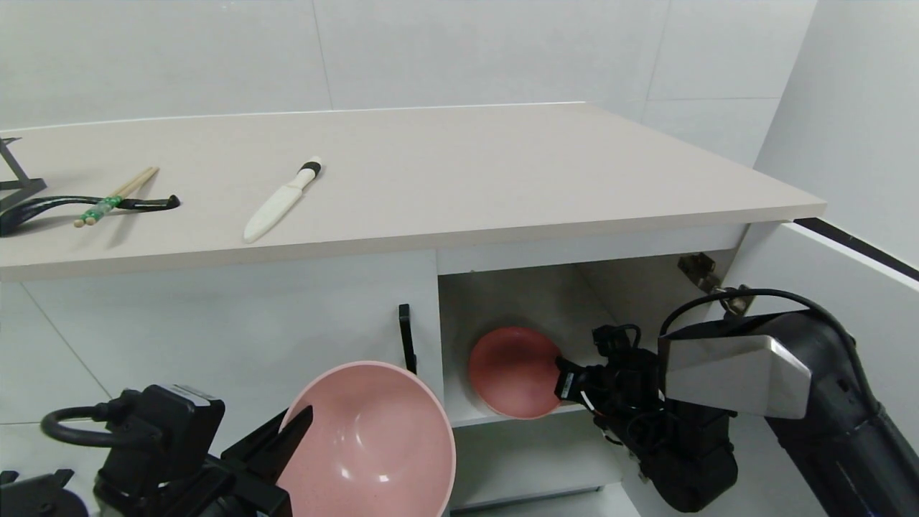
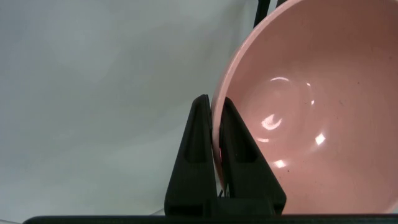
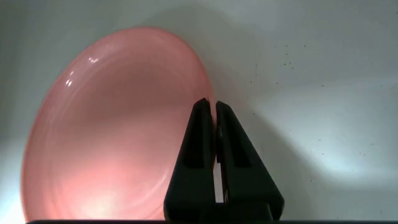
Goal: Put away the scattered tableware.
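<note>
Left gripper [image 2: 212, 109] pinched on the bowl [image 2: 311, 106] rim, one finger [image 2: 196, 149] outside the wall, the other inside. Bowl is pink, tilted, hollow facing the camera, with glossy highlights and a few dark specks inside. Plain white panel [image 2: 93, 93] behind. Bit of black handle [image 2: 266, 7] beyond the bowl's rim, mostly cut off.

Pink bowl [image 1: 373, 438], lower rim off-frame

White tiled walls [image 1: 431, 50] stood behind a beige bench [image 1: 502, 165]; beneath it, a white cabinet [image 1: 215, 323] had its right door [image 1: 818, 269] open.
</note>
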